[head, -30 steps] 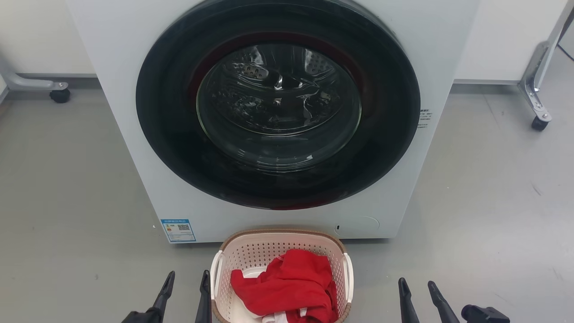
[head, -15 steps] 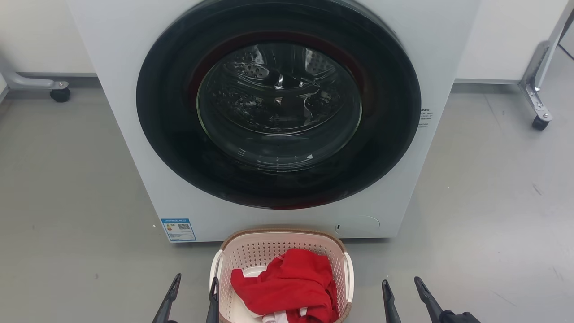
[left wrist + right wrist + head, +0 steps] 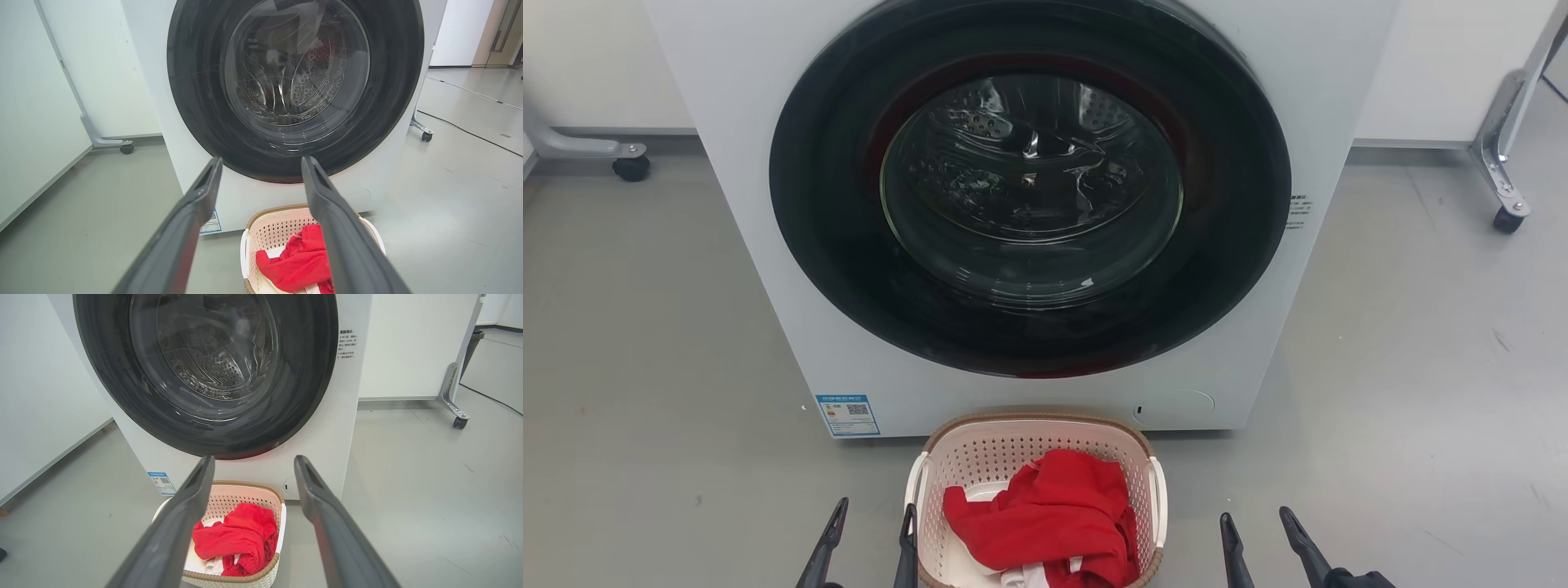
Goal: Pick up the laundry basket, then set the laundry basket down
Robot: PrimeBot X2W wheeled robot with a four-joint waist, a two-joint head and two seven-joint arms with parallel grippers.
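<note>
A: Closer in toward the middle than a second ago: left claw [image 3: 875, 506] and right claw [image 3: 1255, 514], both spread open, gripping nothing.

B: And the small cream plastic laundry basket [image 3: 1013, 457]?

A: On the grey floor [image 3: 645, 367], just before the white front-loading washer [image 3: 727, 204], between the claws. Perforated walls, brown woven-look rim, white side handles, crumpled red cloth [image 3: 1054, 514] inside.

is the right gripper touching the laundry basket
Apart. The head view shows bare floor between the right gripper and the laundry basket.
</note>
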